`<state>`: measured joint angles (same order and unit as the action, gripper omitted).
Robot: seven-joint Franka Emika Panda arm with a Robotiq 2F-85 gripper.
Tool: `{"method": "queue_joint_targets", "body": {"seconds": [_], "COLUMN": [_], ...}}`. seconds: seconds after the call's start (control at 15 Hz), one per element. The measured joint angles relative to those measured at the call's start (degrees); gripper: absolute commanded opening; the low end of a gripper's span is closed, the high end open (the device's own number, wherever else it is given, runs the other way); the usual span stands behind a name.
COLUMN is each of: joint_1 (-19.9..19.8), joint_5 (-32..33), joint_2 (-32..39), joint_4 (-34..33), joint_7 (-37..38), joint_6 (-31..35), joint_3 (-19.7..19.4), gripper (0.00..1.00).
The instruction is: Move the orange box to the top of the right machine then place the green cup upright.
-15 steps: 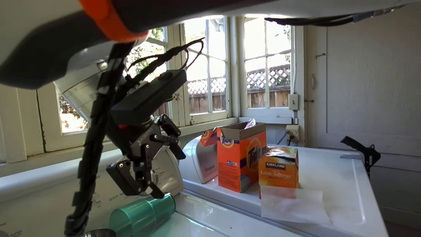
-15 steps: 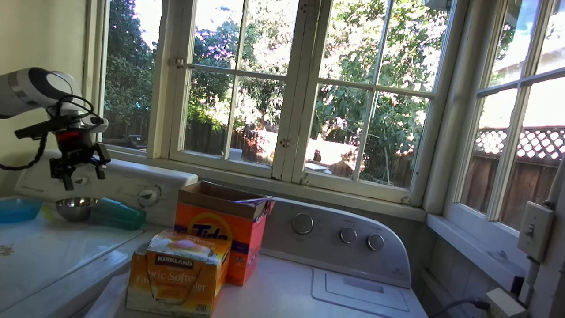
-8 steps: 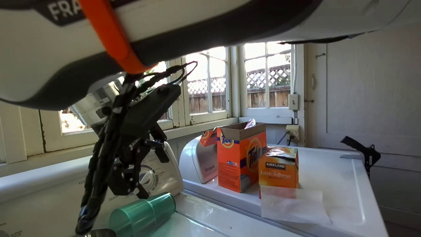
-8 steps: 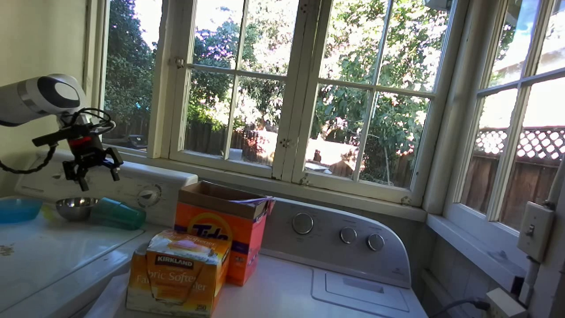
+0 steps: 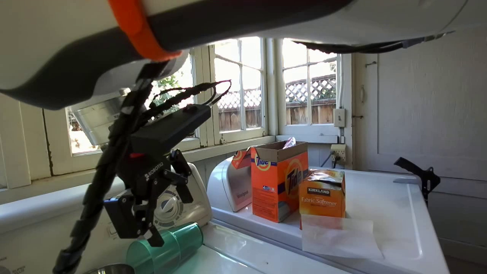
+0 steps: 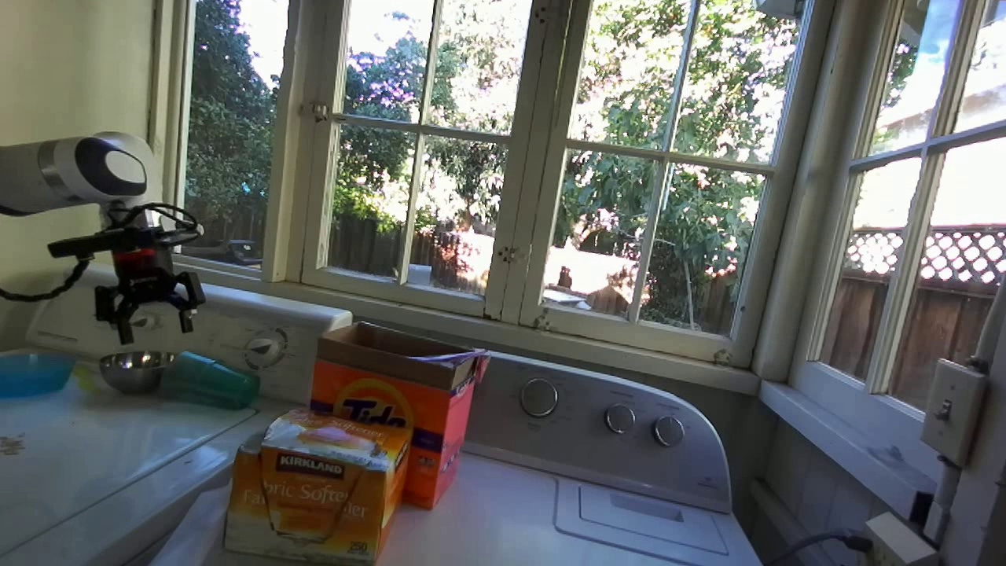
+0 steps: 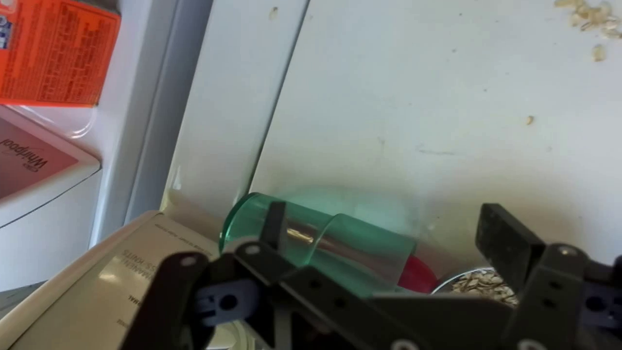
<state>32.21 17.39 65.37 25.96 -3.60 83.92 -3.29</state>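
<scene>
The orange box [image 5: 268, 199] stands upright, top open, on the right machine [image 5: 384, 213]; the box also shows in an exterior view [image 6: 440, 440] and at the edge of the wrist view [image 7: 58, 58]. The green cup [image 5: 177, 243] lies on its side on the other white machine, by its dial panel; it also shows in an exterior view [image 6: 208, 381] and the wrist view [image 7: 359, 238]. My gripper [image 5: 171, 217], also in an exterior view [image 6: 156, 326], is open and empty above the cup and bowl. In the wrist view one fingertip overlaps the cup's narrower end.
A fabric softener box [image 6: 314, 503] stands in front of the orange box, with a paper sheet [image 5: 342, 236] beside it. A metal bowl [image 6: 134, 373] of oats, a red object [image 7: 418, 274] and a blue bowl [image 6: 35, 373] are near the cup. Loose oats [image 7: 590, 17] are scattered.
In an exterior view my gripper has moved left and lower over the cup. In an exterior view it went right, then back left and slightly down. The boxes and cup have not moved.
</scene>
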Motion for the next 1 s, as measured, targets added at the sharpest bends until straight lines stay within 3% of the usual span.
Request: {"method": "queue_joint_targets", "body": {"seconds": [0.33,0.47,1.0], "joint_1": [0.3,-0.4,-0.4], "joint_5": [-0.6,-3.8,-3.8], "joint_2": [-0.1,-0.4,-0.5], "joint_4": [0.0,0.0,0.0], "joint_7": [1.1,3.5,3.6], "joint_6": [-1.6,-3.2,-3.4], "joint_3": [0.1,1.5,1.4], "gripper": [1.0,1.0,1.0]}}
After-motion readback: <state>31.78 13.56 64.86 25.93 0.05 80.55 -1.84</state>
